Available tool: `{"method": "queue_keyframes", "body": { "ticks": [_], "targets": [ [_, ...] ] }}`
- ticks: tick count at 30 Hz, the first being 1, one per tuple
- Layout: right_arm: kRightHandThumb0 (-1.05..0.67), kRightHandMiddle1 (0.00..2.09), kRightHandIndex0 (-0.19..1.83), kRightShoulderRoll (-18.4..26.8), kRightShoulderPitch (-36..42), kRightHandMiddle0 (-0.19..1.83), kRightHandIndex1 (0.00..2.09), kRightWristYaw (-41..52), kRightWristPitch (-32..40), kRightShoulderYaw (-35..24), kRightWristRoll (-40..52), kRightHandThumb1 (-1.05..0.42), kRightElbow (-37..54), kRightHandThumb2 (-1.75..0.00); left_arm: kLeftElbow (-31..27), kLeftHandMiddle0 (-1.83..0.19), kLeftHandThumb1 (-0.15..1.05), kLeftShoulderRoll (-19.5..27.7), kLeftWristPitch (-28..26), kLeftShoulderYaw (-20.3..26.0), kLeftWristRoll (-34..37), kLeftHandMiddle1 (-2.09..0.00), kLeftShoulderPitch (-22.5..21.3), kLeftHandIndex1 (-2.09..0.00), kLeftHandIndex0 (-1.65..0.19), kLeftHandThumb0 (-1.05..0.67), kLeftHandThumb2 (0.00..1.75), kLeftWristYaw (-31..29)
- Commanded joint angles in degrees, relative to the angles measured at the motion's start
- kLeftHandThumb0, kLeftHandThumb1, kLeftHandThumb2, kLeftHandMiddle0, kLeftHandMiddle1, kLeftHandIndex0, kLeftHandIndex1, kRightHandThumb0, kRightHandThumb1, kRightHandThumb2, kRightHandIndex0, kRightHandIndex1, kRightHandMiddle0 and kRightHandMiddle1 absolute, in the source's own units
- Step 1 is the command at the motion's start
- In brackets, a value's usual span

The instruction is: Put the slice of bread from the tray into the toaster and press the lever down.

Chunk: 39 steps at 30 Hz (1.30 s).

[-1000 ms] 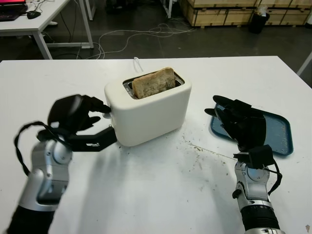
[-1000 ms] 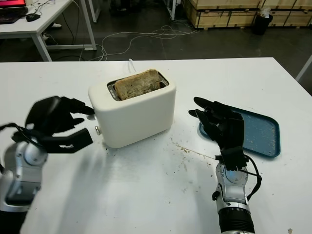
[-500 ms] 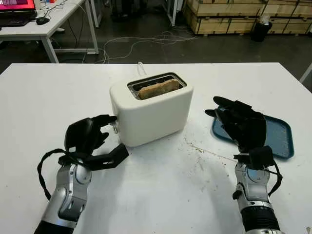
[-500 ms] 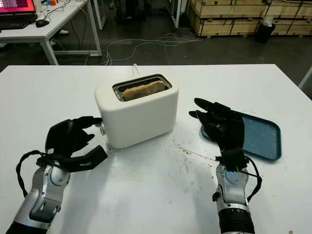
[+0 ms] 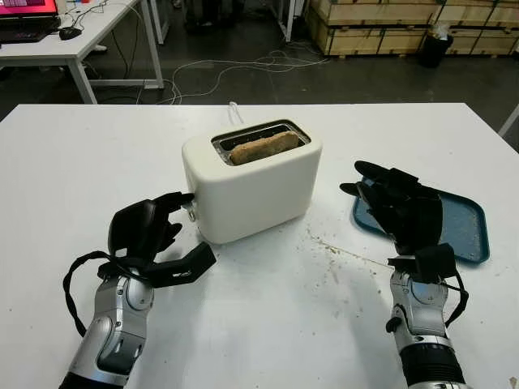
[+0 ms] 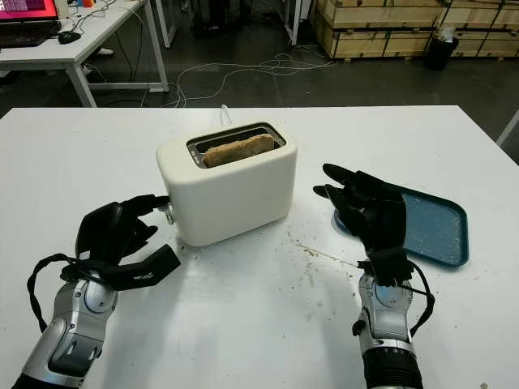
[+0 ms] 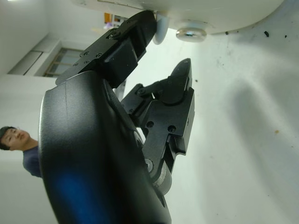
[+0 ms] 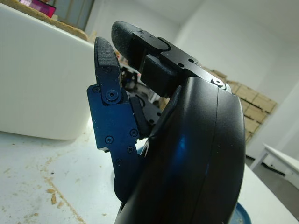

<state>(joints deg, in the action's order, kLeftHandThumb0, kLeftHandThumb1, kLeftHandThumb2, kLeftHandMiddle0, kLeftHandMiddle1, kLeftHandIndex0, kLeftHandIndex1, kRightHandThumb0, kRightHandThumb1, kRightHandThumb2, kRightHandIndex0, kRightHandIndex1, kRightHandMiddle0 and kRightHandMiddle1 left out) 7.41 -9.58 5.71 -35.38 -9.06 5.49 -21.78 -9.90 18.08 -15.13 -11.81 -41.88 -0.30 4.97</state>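
We see the bread [image 5: 263, 148] sunk in the toaster [image 5: 251, 182], our left robot hand [image 5: 150, 235] curled, empty, fingertip on the lever [image 5: 191, 208]. If it slips, the lever may spring up. Right robot hand [image 5: 400, 209] open by the tray [image 5: 470, 231].

1. Floor [image 5: 243, 40]: dark, at the top of the frame beyond the white table [image 5: 268, 324].
2. Cables [image 5: 235, 65]: white, looped across the floor, upper centre.
3. Desk [image 5: 73, 36]: white, upper left.
4. Wooden crates [image 5: 373, 20]: stacked, upper right.
5. Black bin [image 5: 432, 44]: beside the crates.
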Motion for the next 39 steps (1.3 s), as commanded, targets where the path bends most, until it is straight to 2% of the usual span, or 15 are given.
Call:
{"method": "queue_keyframes", "body": {
  "ticks": [1, 7, 8, 11, 13, 16, 17, 20, 21, 23, 26, 31, 35, 36, 39],
  "targets": [
    [-0.43, 0.0, 1.18, -0.21, -0.08, 1.1, 0.25, -0.08, 0.45, 0.05, 0.08, -0.92, 0.76, -0.13, 3.67, -0.91, 0.92, -0.09, 0.53, -2.94, 1.36, -0.96, -0.45, -0.02, -1.08, 0.05, 0.16, -5.34],
    [-0.43, 0.0, 1.17, -0.26, 0.08, 1.1, 0.25, -0.18, 1.01, 0.07, 0.17, -0.92, 1.14, -0.14, 3.3, -0.88, 0.92, 2.08, -1.39, -3.14, 0.99, -1.06, -3.03, -0.05, -1.16, 0.0, 0.28, -7.7],
    [-0.43, 0.0, 1.17, -0.26, 0.12, 1.1, 0.25, -0.17, 1.05, 0.08, 0.19, -0.92, 1.24, -0.13, 3.12, -0.87, 0.92, 2.2, -2.52, -3.53, 0.24, -1.12, -3.72, -0.07, -1.19, -0.02, 0.3, -8.4],
    [-0.43, 0.0, 1.17, -0.32, 0.2, 1.1, 0.25, -0.27, 1.1, 0.05, 0.21, -0.92, 1.36, -0.13, 3.12, -0.7, 0.92, 1.81, -7.11, -5.65, -3.01, -1.52, -5.83, -0.13, -1.23, -0.09, 0.34, -10.85],
    [-0.43, 0.0, 1.17, -0.35, 0.28, 1.1, 0.25, -0.33, 0.94, 0.03, 0.15, -0.92, 1.31, -0.13, 4.33, -0.67, 0.92, 0.51, -11.52, -8.38, -6.72, -1.61, -7.31, -0.17, -1.24, -0.11, 0.28, -12.53],
    [-0.43, 0.0, 1.17, -0.15, 0.27, 1.1, 0.25, -0.26, 0.39, -0.09, 0.03, -0.92, 0.94, -0.13, 8.12, -0.71, 0.92, -3.27, -18.05, -11.89, -9.81, -1.53, -8.29, -0.19, -1.2, -0.08, 0.21, -14.14],
    [-0.43, 0.0, 1.17, -0.03, 0.35, 1.1, 0.25, -0.42, 0.46, -0.12, -0.23, -0.92, 1.09, -0.13, 9.72, -0.68, 0.92, -4.06, -18.66, -13.07, -10.23, -1.6, -8.12, -0.26, -1.19, -0.07, 0.19, -13.93],
    [-0.44, 0.0, 1.17, 0.25, 0.59, 1.11, 0.26, -0.94, 0.99, -0.19, -0.98, -0.92, 1.67, -0.14, 13.2, -0.65, 0.92, -5.55, -18.97, -15.56, -10.71, -1.69, -7.52, -0.81, -0.94, -0.03, 0.16, -13.76],
    [-0.44, 0.0, 1.17, 0.37, 0.52, 1.1, 0.25, -0.96, 0.79, -0.21, -1.14, -0.92, 1.54, -0.14, 13.92, -0.63, 0.92, -5.93, -18.94, -16.09, -10.86, -1.67, -7.31, -0.9, -0.87, -0.03, 0.18, -13.92],
    [-0.43, 0.0, 1.17, 0.51, 0.23, 1.1, 0.25, -0.75, 0.01, -0.23, -1.17, -0.92, 0.86, -0.14, 14.22, -0.65, 0.92, -6.45, -18.67, -16.48, -11.07, -1.52, -6.77, -0.91, -0.81, -0.01, 0.21, -13.78],
    [-0.43, 0.0, 1.17, 0.47, -0.04, 1.1, 0.26, -0.28, -0.61, -0.13, -0.72, -0.92, 0.34, -0.15, 13.62, -0.64, 0.92, -6.79, -19.86, -16.31, -11.14, -1.47, -6.78, -0.89, -0.78, -0.01, 0.24, -14.73],
    [-0.43, 0.0, 1.17, 0.36, 0.11, 1.1, 0.26, -0.36, 0.33, -0.03, -0.63, -0.92, 0.62, -0.15, 13.2, -0.66, 0.92, -6.47, -20.31, -16.41, -11.18, -1.38, -6.76, -0.67, -0.85, -0.02, 0.25, -14.14],
    [-0.44, 0.0, 1.17, 0.34, 0.28, 1.1, 0.26, -0.21, 0.77, 0.02, -0.39, -0.92, 1.07, -0.14, 13.07, -0.64, 0.92, -7.15, -20.13, -15.62, -10.18, -1.45, -6.47, -0.66, -0.86, -0.01, 0.28, -13.18],
    [-0.44, 0.0, 1.17, 0.29, 0.31, 1.1, 0.26, -0.15, 0.85, 0.01, -0.22, -0.92, 1.14, -0.14, 12.79, -0.61, 0.92, -7.19, -20.28, -15.64, -10.27, -1.54, -6.46, -0.73, -0.85, -0.01, 0.28, -13.29],
    [-0.44, 0.0, 1.17, 0.25, 0.43, 1.11, 0.26, -0.16, 0.76, -0.02, -0.17, -0.92, 1.13, -0.14, 12.54, -0.64, 0.92, -7.23, -19.82, -15.61, -10.44, -1.53, -6.16, -0.83, -0.83, -0.01, 0.26, -12.59]
  ]
}}
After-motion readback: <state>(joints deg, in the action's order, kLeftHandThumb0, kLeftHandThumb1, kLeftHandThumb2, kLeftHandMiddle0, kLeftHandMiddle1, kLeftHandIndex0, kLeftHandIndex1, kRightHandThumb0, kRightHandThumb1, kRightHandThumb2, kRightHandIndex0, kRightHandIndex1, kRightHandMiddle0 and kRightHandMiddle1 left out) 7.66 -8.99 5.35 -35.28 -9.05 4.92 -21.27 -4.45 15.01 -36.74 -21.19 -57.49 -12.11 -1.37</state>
